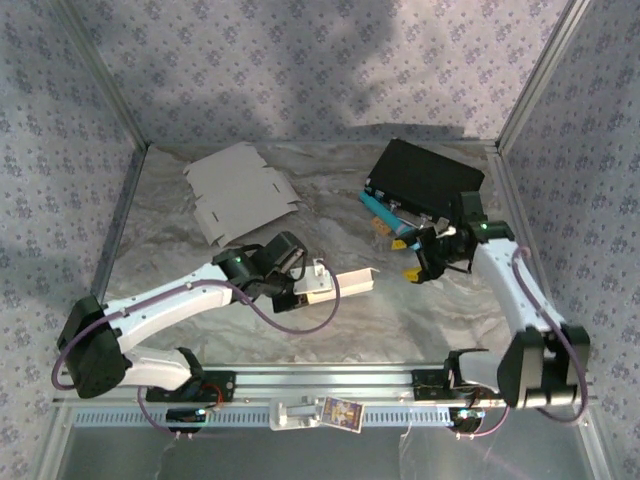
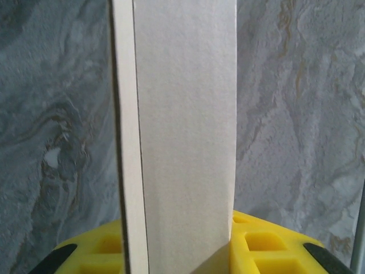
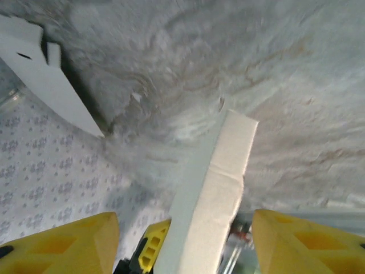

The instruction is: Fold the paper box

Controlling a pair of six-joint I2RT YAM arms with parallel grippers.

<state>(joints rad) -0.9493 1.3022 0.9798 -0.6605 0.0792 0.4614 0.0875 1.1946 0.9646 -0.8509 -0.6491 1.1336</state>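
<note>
The paper box (image 1: pixel 345 283) is a narrow, partly folded white piece held above the middle of the table. My left gripper (image 1: pixel 305 286) is shut on its left end. In the left wrist view the box (image 2: pixel 182 137) rises as a tall white strip out of the gripper (image 2: pixel 177 242), with yellow fingers (image 2: pixel 262 240) on both sides of it. My right gripper (image 1: pixel 420 262) hangs open just right of the box's free end. Seen from the right wrist, its jaws (image 3: pixel 183 221) stand wide apart, and the box (image 3: pixel 219 182) lies ahead between them without touching them.
A flat unfolded cardboard blank (image 1: pixel 240 190) lies at the back left, also seen as the blank (image 3: pixel 40 74) in the right wrist view. A black case (image 1: pixel 428 178) with a teal tool (image 1: pixel 385 212) sits at the back right. Patterned walls enclose the table.
</note>
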